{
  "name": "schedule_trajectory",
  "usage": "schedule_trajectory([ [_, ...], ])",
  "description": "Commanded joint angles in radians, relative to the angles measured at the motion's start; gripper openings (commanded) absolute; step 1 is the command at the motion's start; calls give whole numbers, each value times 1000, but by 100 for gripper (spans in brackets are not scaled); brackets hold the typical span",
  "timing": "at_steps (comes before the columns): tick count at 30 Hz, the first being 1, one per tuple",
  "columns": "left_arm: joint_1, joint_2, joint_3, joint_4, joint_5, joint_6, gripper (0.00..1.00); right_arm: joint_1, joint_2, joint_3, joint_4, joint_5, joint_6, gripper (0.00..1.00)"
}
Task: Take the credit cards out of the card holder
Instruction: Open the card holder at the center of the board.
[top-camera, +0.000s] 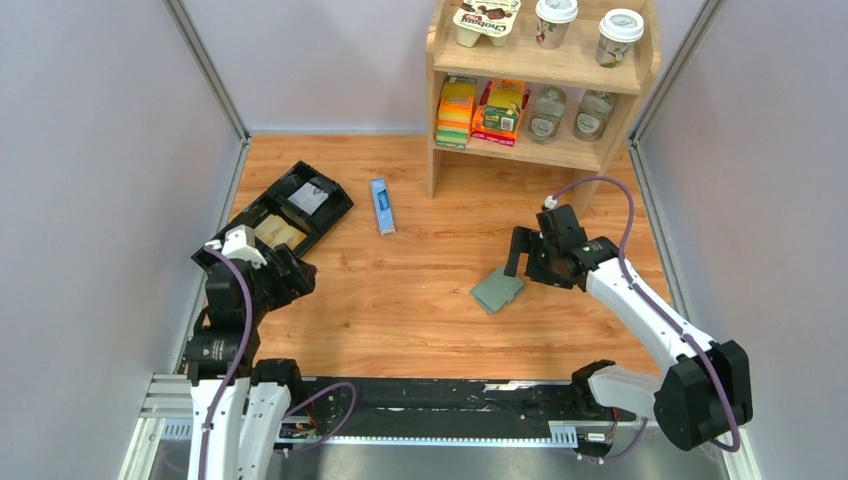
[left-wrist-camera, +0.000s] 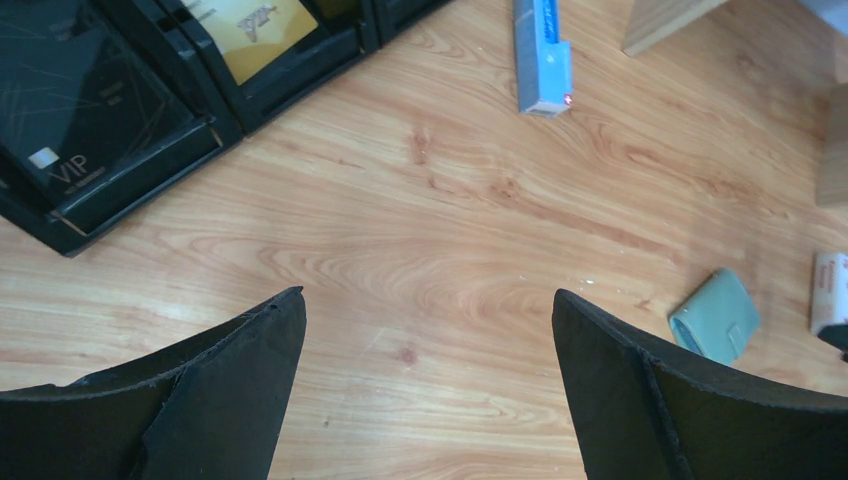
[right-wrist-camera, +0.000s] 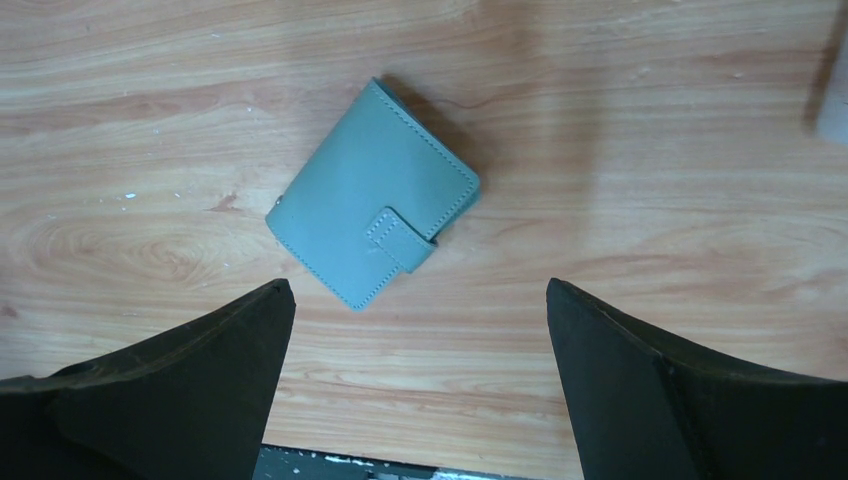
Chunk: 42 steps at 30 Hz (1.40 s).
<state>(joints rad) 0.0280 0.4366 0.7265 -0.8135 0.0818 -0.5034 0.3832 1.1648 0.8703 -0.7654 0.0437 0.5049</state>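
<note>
Step in hand: approach to the card holder (right-wrist-camera: 370, 195), with no extraction yet begun. The card holder lies flat on the table (left-wrist-camera: 450, 200), folded shut, its closure tab (right-wrist-camera: 405, 240) fastened over the edge, so whether any cards sit inside cannot be seen. The right gripper (right-wrist-camera: 420, 288) hovers directly above it with jaws spread fully wide, holding nothing and touching nothing. The left gripper (left-wrist-camera: 428, 295) is equally wide open and empty, poised over bare wood near the black tray (left-wrist-camera: 225, 125), well apart from the holder. One golden credit card (left-wrist-camera: 258, 25) lies in a tray compartment. In my judgement the next move calls for pinning or lifting the holder with one arm while the other frees the tab and opens the fold, since a thin wallet lying flat offers little edge to grip. Legible writing: "VIP" on a dark card (left-wrist-camera: 70, 110) in the tray. The golden card carries a mark too small to read, as does the blue box (left-wrist-camera: 540, 55). A pack (top-camera: 487, 20) on the shelf (top-camera: 545, 70) appears to read "Chobani", though this is uncertain.
</note>
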Motion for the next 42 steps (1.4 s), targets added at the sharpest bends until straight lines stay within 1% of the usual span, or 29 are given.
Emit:
schedule_trajectory([
  [1, 6, -9, -15, 28, 75, 15, 100, -3, 41, -53, 144, -74, 78, 100],
  [4, 7, 8, -16, 31, 101, 20, 100, -10, 85, -79, 192, -77, 122, 99],
  [9, 6, 53, -13, 28, 122, 40, 99, -46, 134, -132, 264, -96, 162, 92],
  [13, 7, 76, -22, 42, 142, 42, 98, -104, 153, -206, 371, -226, 202, 83],
  [18, 6, 74, -27, 50, 134, 40, 98, -147, 171, -280, 455, -333, 213, 72],
  [20, 6, 71, -30, 50, 133, 40, 98, -165, 168, -315, 518, -388, 216, 68],
  [24, 7, 71, -30, 53, 128, 40, 98, -184, 179, -367, 572, -459, 225, 65],
  [29, 6, 71, -30, 51, 127, 42, 98, -193, 176, -412, 583, -495, 230, 64],
  [31, 6, 70, -32, 51, 127, 40, 98, -196, 162, -425, 583, -498, 228, 61],
  [33, 7, 70, -32, 53, 127, 40, 98, -196, 144, -435, 577, -486, 219, 53],
  [36, 6, 65, -32, 51, 125, 42, 98, -199, 125, -415, 548, -472, 196, 39],
  [38, 6, 65, -30, 50, 128, 42, 98, -199, 113, -393, 529, -472, 178, 32],
  [42, 6, 59, -29, 45, 130, 46, 98, -198, 89, -332, 454, -441, 130, 9],
])
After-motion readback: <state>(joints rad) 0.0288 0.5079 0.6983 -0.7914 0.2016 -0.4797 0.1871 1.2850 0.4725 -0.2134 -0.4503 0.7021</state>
